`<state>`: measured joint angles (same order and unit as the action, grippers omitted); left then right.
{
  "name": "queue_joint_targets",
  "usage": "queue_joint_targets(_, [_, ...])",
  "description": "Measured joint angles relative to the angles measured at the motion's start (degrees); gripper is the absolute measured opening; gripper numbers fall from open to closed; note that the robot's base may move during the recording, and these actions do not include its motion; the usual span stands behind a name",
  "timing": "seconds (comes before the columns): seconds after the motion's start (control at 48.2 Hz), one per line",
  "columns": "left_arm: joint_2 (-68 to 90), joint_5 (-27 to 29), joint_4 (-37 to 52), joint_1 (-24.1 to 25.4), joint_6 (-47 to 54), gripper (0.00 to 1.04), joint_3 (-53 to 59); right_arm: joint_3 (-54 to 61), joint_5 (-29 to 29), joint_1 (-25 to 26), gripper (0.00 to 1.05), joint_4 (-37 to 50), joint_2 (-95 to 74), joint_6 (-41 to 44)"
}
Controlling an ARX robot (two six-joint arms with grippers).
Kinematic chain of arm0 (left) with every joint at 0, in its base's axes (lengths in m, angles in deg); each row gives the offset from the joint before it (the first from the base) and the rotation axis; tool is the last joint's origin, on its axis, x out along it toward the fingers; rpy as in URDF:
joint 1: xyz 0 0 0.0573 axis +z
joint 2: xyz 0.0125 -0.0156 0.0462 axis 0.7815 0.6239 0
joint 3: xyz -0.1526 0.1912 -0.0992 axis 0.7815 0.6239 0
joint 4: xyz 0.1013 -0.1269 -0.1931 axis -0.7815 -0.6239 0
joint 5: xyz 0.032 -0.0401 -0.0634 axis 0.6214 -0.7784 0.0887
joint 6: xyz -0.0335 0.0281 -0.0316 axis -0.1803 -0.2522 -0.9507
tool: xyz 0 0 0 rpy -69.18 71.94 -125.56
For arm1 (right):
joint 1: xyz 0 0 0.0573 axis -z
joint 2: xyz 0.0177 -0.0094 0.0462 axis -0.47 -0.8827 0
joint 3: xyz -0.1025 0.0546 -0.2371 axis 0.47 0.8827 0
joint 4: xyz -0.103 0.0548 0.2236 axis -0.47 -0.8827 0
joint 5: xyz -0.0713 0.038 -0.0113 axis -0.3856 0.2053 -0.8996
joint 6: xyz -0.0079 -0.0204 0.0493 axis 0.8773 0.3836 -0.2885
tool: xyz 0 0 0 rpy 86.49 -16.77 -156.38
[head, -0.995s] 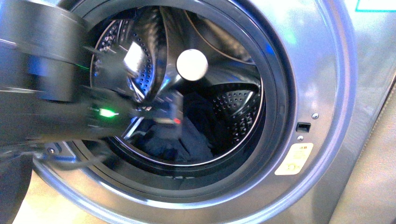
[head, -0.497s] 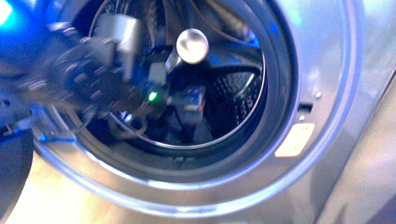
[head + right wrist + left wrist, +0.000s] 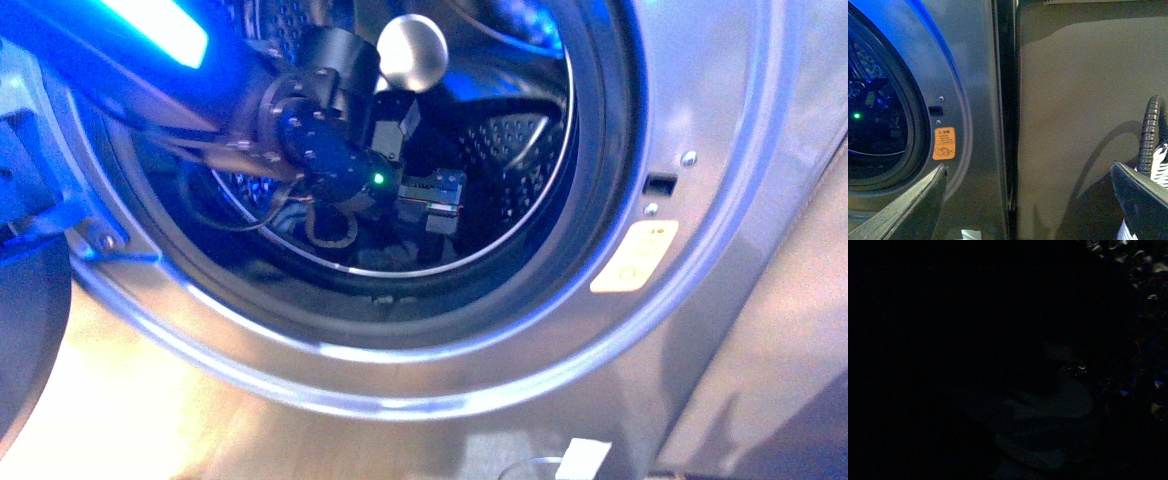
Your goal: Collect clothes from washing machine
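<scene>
Reach step: left end effector [image 3: 432, 200] in washing machine [image 3: 700, 120] drum [image 3: 520, 150], frame centre (grip unreadable); right end effector [image 3: 1028, 167] wide. Next: pinch clothes.

Grey metallic washing machine [image 3: 720, 120], shiny perforated drum [image 3: 510, 160], yellow-orange sticker [image 3: 633, 257], dark door seal [image 3: 605, 150]

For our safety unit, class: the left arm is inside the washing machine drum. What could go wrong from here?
The left wrist view is dark, so the left end effector may grasp blindly inside the drum. The loose cable under the left arm might snag on the drum's rim.
</scene>
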<state>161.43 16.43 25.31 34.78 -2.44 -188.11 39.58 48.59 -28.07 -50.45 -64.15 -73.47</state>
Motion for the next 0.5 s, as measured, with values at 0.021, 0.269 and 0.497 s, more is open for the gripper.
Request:
queue_joint_targets(0.021, [0.24, 0.20, -0.22, 0.02, 0.02, 0.98, -0.33, 0.00, 0.00, 0.00, 0.97, 0.00, 0.00, 0.00])
queue_joint_targets(0.269, [3.72, 3.98, -3.30, 0.68, 1.25, 0.98, -5.09, 0.00, 0.00, 0.00, 0.97, 0.00, 0.00, 0.00])
queue_joint_targets(0.497, [5.77, 5.90, -5.44, 0.70, 1.77, 0.98, -7.13, 0.00, 0.00, 0.00, 0.97, 0.00, 0.00, 0.00])
